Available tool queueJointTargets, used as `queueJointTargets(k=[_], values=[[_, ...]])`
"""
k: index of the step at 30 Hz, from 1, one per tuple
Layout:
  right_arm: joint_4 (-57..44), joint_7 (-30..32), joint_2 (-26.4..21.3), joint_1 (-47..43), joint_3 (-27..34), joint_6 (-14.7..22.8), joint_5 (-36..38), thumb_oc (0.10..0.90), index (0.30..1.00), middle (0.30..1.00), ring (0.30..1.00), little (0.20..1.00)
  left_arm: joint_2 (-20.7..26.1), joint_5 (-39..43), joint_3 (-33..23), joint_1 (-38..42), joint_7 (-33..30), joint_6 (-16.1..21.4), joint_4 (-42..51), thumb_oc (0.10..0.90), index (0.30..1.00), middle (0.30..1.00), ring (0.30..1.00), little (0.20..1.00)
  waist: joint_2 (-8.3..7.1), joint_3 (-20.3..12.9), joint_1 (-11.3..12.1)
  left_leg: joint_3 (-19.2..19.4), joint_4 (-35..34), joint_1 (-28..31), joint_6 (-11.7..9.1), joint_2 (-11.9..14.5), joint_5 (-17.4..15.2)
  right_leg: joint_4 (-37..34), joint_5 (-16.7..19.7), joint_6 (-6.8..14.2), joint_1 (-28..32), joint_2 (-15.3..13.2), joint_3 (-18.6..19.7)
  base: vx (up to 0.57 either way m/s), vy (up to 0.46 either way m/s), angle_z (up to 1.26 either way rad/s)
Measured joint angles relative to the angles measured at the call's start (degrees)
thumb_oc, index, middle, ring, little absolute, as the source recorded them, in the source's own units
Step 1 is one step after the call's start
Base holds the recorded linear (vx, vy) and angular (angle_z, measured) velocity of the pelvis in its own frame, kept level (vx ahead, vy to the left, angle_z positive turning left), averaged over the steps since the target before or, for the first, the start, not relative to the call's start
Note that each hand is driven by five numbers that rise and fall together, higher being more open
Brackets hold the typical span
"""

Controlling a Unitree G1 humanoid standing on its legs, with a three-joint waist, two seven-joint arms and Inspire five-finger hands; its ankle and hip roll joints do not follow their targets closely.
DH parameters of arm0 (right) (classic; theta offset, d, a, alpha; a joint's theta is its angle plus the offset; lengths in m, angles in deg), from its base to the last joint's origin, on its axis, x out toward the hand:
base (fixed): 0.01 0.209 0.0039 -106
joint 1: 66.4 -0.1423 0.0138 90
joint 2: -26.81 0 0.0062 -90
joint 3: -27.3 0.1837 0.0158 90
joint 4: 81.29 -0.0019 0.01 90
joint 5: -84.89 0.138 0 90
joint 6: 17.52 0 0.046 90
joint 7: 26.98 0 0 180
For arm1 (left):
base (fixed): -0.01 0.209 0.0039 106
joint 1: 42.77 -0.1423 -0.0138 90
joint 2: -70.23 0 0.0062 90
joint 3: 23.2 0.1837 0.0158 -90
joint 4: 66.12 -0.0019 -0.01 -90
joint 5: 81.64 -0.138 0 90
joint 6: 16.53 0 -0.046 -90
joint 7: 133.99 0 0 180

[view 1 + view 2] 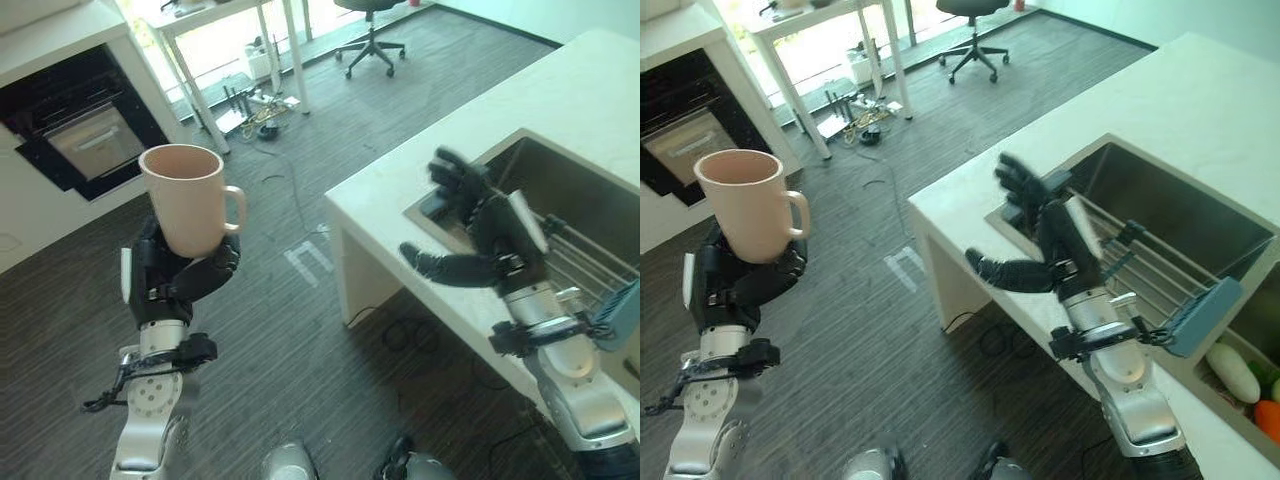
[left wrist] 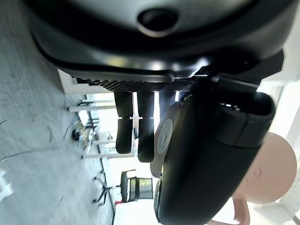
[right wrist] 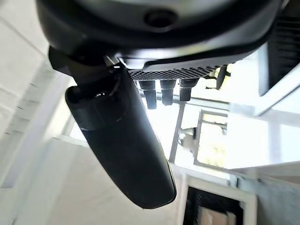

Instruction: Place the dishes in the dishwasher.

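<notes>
The left hand (image 1: 170, 280) grips an upright beige ceramic mug (image 1: 185, 197) by its base; the right hand (image 1: 1045, 245) is spread empty. The mug, held only low down, could tip out.

Dark striped carpet floor (image 1: 280, 330). White counter (image 1: 560, 110) at 2 o'clock, steel sink (image 1: 570, 195) set in. Black oven (image 1: 80, 135) at 10 o'clock. White table (image 1: 230, 40) and office chair (image 1: 370, 40) at 12, bright window light behind.

Left hand (image 1: 175, 280): raised on upright forearm, fingers and thumb curled round mug (image 1: 188, 198), held upright. Right hand (image 1: 1045, 245): raised, fingers spread and straight, thumb out sideways, holding nothing.
</notes>
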Motion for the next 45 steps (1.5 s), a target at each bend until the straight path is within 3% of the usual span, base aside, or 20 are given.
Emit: queueJointTargets(k=[1,4,7,8,10,11,13,15,16,17,18,19,22,26,33,34,37,41,44,45], values=[[-0.23,0.86,0.59,0.26,1.72,0.04,-0.01,0.8,0.9,0.9,0.9,0.9,0.02,0.0,1.48,1.69,2.31,-0.02,-0.21,0.4,0.3,0.3,0.3,0.3,0.97,-0.19,-0.46,-0.11,-4.95,1.36,1.56,-1.44,-0.55,3.81,0.91,1.53,-1.91,-2.1,0.0,-0.17,0.475,1.16],[-0.3,0.23,2.61,1.23,0.07,-0.07,-0.02,0.8,0.9,0.9,0.9,0.9,-0.14,-0.11,1.87,1.59,2.76,-0.02,-0.34,0.4,0.3,0.3,0.3,0.3,1.14,-0.65,-0.31,-2.56,-4.32,-0.83,4.47,-5.24,-4.75,3.05,4.8,4.46,-1.93,-5.49,0.65,-0.1,0.456,0.8],[-0.66,0.2,9.41,4.24,-0.35,-0.43,-0.08,0.8,0.9,0.9,0.9,0.9,-0.13,-0.72,1.93,0.68,5.47,-0.3,-0.35,0.4,0.3,0.3,0.3,0.3,0.84,-1.63,1.39,-7.92,2.35,-6.75,9.16,-9.69,-9.57,2.56,12.03,6.78,-1.21,-11.73,0.58,-0.04,0.657,1.02],[-0.61,-0.34,9.57,4.25,-2.88,-0.82,-0.19,0.8,0.9,0.9,0.9,0.9,0.41,-0.71,1.65,0.06,5.84,-0.7,-0.44,0.4,0.3,0.3,0.3,0.3,0.9,-1.93,1.74,-8.85,4.87,-8.52,10.86,-10.79,-10.59,1.79,15.57,6.09,-1.21,-12.97,0.61,-0.01,0.419,0.84],[-0.57,-1.64,9.61,4.46,-4.81,-1.24,-0.15,0.8,0.9,0.9,0.9,0.9,0.36,-0.69,0.21,0.09,6.0,-1.28,-0.48,0.4,0.3,0.3,0.3,0.3,0.31,-2.2,2.17,-10.95,5.47,-10.25,12.42,-12.01,-10.45,2.84,15.08,7.42,-1.27,-11.86,1.68,0.02,0.191,0.68],[-0.44,-1.69,10.01,5.22,-4.62,-1.19,-0.11,0.8,0.9,0.9,0.9,0.9,0.21,-0.69,0.09,0.59,6.04,-1.68,-0.71,0.4,0.3,0.3,0.3,0.3,0.33,-2.21,1.24,-14.13,5.15,-11.2,14.46,-13.3,-9.84,5.25,12.02,8.27,-1.73,-10.93,5.45,-0.01,-0.013,1.3],[-0.39,-1.67,10.27,8.8,-3.5,-1.15,-0.1,0.8,0.9,0.9,0.9,0.9,0.32,-0.55,0.85,1.3,7.2,-1.73,-1.95,0.4,0.3,0.3,0.3,0.3,0.84,-2.15,-0.98,-21.3,0.38,-10.77,15.49,-14.73,-5.8,8.74,1.46,7.4,-2.66,-0.36,19.96,0.01,-0.076,1.85],[-0.6,-1.61,9.42,13.06,-0.43,-1.01,0.0,0.8,0.9,0.9,0.9,0.9,0.13,-0.6,2.02,3.5,8.25,-1.73,-4.81,0.4,0.3,0.3,0.3,0.3,0.59,-2.36,-3.48,-28.88,-4.73,-10.28,13.02,-16.64,-1.96,9.69,-5.54,4.86,-4.56,11.84,31.86,0.03,-0.075,2.03],[0.02,-1.57,9.03,13.04,0.06,-1.11,0.03,0.8,0.9,0.9,0.9,0.9,0.08,-0.74,2.1,2.28,7.13,-1.72,-4.85,0.4,0.3,0.3,0.3,0.3,-0.98,-2.3,-3.2,-25.97,-5.25,-10.01,6.29,-16.7,-3.51,7.42,-5.3,3.14,-6.61,14.59,32.19,0.0,-0.104,1.45],[-0.31,-1.63,8.71,12.32,0.24,-1.05,0.06,0.8,0.9,0.9,0.9,0.9,0.13,-0.75,2.31,1.06,6.46,-1.75,-4.7,0.4,0.3,0.3,0.3,0.3,-1.44,-2.35,-3.38,-21.31,-2.78,-10.75,8.73,-16.07,-3.78,6.39,-4.15,2.88,-7.85,13.98,31.1,0.0,-0.111,0.87],[-0.44,-1.65,8.1,11.01,0.04,-0.87,0.12,0.8,0.9,0.9,0.9,0.9,0.36,-1.29,2.54,0.03,6.12,-1.75,-3.95,0.4,0.3,0.3,0.3,0.3,-1.49,-2.32,-3.27,-20.54,-2.32,-10.54,15.81,-17.36,-4.24,7.33,-4.06,3.65,-8.97,12.06,29.79,-0.02,-0.151,0.37],[-0.33,-1.76,7.62,8.95,-1.16,-0.94,0.34,0.8,0.9,0.9,0.9,0.9,0.14,-2.41,2.24,-1.06,5.83,-1.74,-3.26,0.4,0.3,0.3,0.3,0.3,-1.82,-2.39,-2.99,-19.98,-2.04,-10.59,16.21,-18.33,-4.63,9.24,-4.27,3.62,-10.84,9.72,28.34,-0.02,-0.16,0.13],[-0.41,-2.29,6.64,5.55,-2.98,-0.84,0.46,0.8,0.9,0.9,0.9,0.9,0.54,-2.97,2.59,-1.66,5.69,-1.74,-1.18,0.4,0.3,0.3,0.3,0.3,-1.44,-2.58,-0.9,-19.54,-2.39,-10.62,15.88,-17.46,-4.02,9.37,-4.15,3.81,-10.69,8.16,26.51,0.01,-0.135,-0.21],[0.55,-1.08,6.83,2.21,-3.9,-0.79,0.45,0.8,0.9,0.9,0.9,0.9,1.72,-2.84,2.84,-0.35,4.86,-1.74,-1.2,0.4,0.3,0.3,0.3,0.3,-1.9,-2.57,-1.01,-19.46,-1.63,-10.53,15.31,-16.94,-4.25,2.39,-0.55,6.3,-5.16,7.52,26.3,0.03,-0.147,-0.12],[1.84,-0.29,7.05,3.23,-3.9,-0.79,0.41,0.8,0.9,0.9,0.9,0.9,2.24,-2.29,2.8,0.17,4.42,-1.56,-0.69,0.4,0.3,0.3,0.3,0.3,-1.98,-2.57,-3.06,-19.37,-0.64,-10.84,11.6,-13.9,-5.04,2.68,-1.37,3.81,-5.43,10.01,26.62,0.04,-0.131,-0.11],[1.83,-1.07,6.56,5.18,-3.89,-0.8,0.45,0.8,0.9,0.9,0.9,0.9,2.17,-2.11,2.78,0.17,4.28,-1.31,-0.5,0.4,0.3,0.3,0.3,0.3,0.31,-2.59,-3.44,-19.72,-0.98,-10.73,9.69,-11.56,-3.56,4.04,-2.53,0.98,-6.41,12.49,26.47,0.05,-0.078,-0.03],[3.45,-3.97,7.22,4.66,-4.06,-0.99,2.25,0.8,0.9,0.9,0.9,0.9,1.7,-2.93,3.05,-0.03,3.63,-0.06,-0.77,0.4,0.3,0.3,0.3,0.3,0.44,-2.48,-4.42,-20.28,-1.04,-9.66,9.67,-11.12,-3.57,2.73,-2.5,1.23,-4.12,12.49,23.94,0.12,-0.12,0.12],[3.77,-4.81,6.67,5.43,-4.24,-1.1,2.23,0.8,0.9,0.9,0.9,0.9,-0.18,-2.84,3.08,-1.2,3.31,1.96,-0.63,0.4,0.3,0.3,0.3,0.3,0.45,-2.49,-3.52,-19.99,-1.78,-7.39,8.39,-10.59,-4.36,2.54,-3.16,0.96,-2.42,13.53,25.06,0.2,-0.181,-0.09],[3.82,-4.63,4.92,5.31,-5.53,-1.07,2.23,0.8,0.9,0.9,0.9,0.9,-0.03,-2.84,3.11,-3.76,3.26,2.35,0.19,0.4,0.3,0.3,0.3,0.3,-1.11,-2.31,-2.42,-18.66,-3.82,-4.74,6.1,-11.7,-2.93,7.4,-6.77,-0.45,-3.87,12.33,26.15,0.15,-0.135,-0.15],[4.26,-4.28,5.02,5.18,-5.64,-0.96,2.21,0.8,0.9,0.9,0.9,0.9,0.37,-2.87,3.45,-3.39,3.3,2.49,0.13,0.4,0.3,0.3,0.3,0.3,-2.59,-1.25,-1.67,-19.85,4.21,-8.33,4.51,-11.75,-3.02,8.56,-7.51,-1.33,-3.95,11.46,27.01,0.11,-0.006,0.06]])
